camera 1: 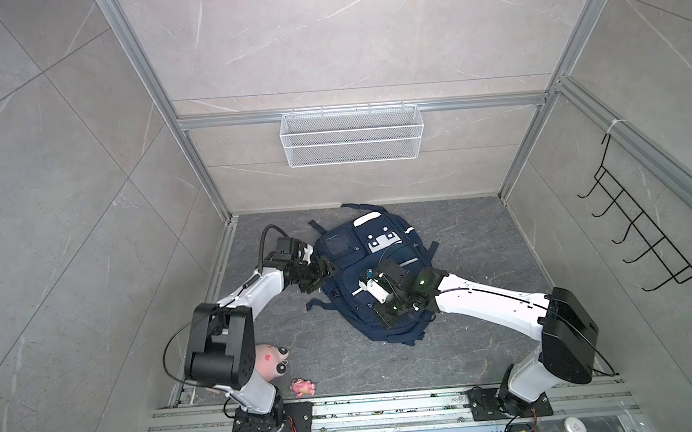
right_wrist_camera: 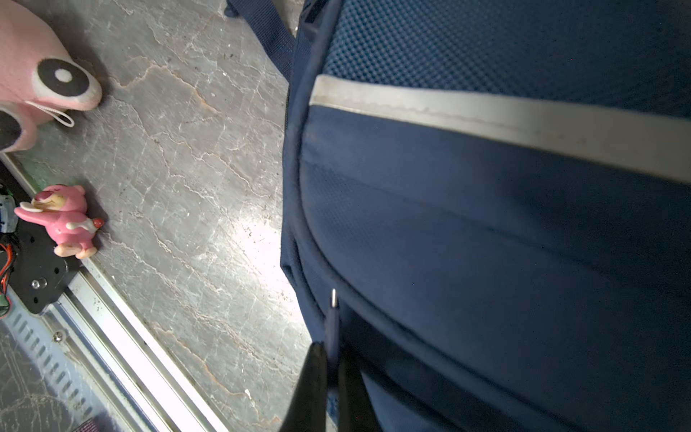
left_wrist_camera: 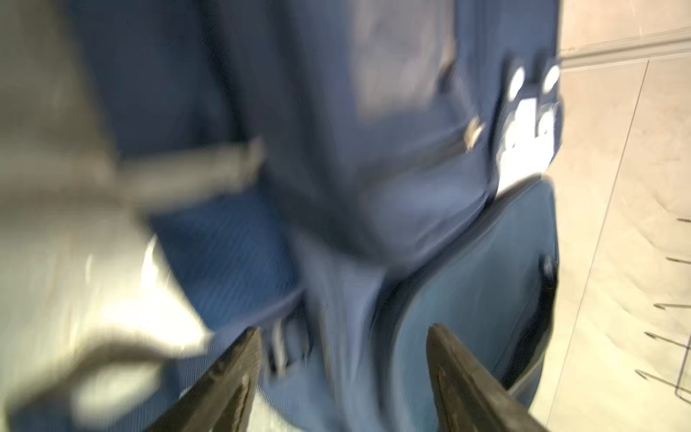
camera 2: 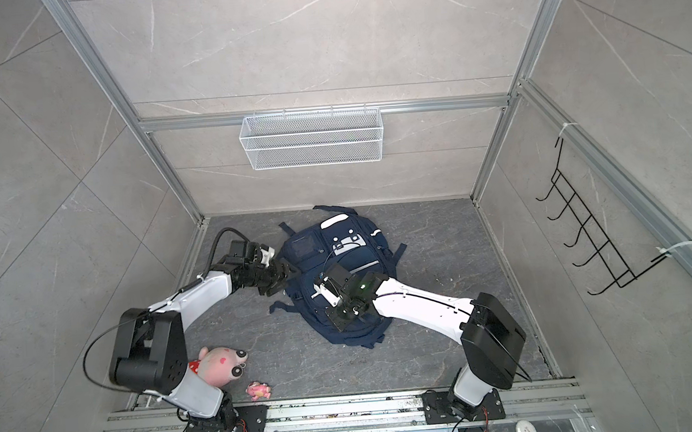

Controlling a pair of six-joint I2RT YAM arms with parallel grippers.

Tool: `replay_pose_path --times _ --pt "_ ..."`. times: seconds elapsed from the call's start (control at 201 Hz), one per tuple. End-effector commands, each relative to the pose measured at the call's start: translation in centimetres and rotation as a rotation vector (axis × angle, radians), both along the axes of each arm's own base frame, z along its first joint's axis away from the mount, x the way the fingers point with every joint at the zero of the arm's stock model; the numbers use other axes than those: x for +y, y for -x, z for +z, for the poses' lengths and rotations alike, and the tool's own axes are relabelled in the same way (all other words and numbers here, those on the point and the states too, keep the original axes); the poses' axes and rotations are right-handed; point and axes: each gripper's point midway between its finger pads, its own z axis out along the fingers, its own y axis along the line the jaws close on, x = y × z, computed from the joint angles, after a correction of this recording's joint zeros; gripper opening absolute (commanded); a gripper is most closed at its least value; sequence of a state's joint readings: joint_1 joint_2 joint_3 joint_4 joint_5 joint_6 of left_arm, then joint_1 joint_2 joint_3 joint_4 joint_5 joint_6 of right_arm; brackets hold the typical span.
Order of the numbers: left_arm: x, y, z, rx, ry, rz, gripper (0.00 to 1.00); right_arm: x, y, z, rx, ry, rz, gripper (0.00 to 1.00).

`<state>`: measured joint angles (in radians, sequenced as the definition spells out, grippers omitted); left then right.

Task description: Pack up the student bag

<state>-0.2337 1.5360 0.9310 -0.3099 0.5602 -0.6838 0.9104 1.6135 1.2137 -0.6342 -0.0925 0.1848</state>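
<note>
- Nearest us, one aluminium rail [camera 1: 391, 405] runs along the near edge, and we count two arm bases bolted to it, one left and one right.
- Just beyond the left base we count two pink toys on the dark stone floor [camera 1: 483, 236]: one large plush [camera 1: 273, 357] with black-and-white eyes and one small figurine [camera 1: 303, 387] to its right, close together but apart.
- We see one student bag [camera 1: 340, 246], navy, lying flat in the middle of the floor toward the far wall, straps spread out around it.
- At the bag's left edge, the left gripper [left_wrist_camera: 344, 333] has its jaws spread wide with a fold of navy fabric between them. That wrist view is blurred, so we cannot tell whether they touch the cloth.
- Reaching over the bag's near half, the right gripper [right_wrist_camera: 331, 351] is pinched closed on one zip pull [right_wrist_camera: 332, 318] at the bag's edge, below one pale reflective stripe [right_wrist_camera: 486, 112].
- On the far wall hangs one white wire basket [camera 1: 351, 135]. On the right wall is one black hook rack [camera 1: 645, 229].
</note>
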Motion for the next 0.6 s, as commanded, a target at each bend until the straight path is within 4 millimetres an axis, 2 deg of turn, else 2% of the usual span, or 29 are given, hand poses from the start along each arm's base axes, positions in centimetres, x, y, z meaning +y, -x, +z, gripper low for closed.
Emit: replay_pose_path --times 0.0,0.075,0.179,0.433,0.518,0.598 --pt "-1.8 2.4 2.1 0.005 0.086 0.014 0.69 1.2 -1.3 1.3 -0.048 -0.038 -0.013 0.0" --pt "-3.1 3.2 2.6 -0.009 0.109 0.001 0.65 1.4 -1.3 1.2 -0.045 -0.045 -0.004 0.0" --pt "-4.8 3.0 3.4 -0.033 0.134 -0.012 0.64 1.6 -1.2 1.0 -0.038 -0.046 0.007 0.0" --pt "-7.0 2.4 2.9 -0.03 0.141 -0.046 0.6 1.5 -1.4 1.4 -0.054 -0.046 0.001 0.0" --pt "-7.3 2.3 2.4 -0.02 0.145 -0.044 0.52 1.4 -1.6 1.6 -0.061 -0.045 -0.013 0.0" --pt "-7.5 2.1 2.0 -0.018 0.158 -0.034 0.41 1.2 -1.7 1.8 -0.068 -0.044 -0.024 0.0"
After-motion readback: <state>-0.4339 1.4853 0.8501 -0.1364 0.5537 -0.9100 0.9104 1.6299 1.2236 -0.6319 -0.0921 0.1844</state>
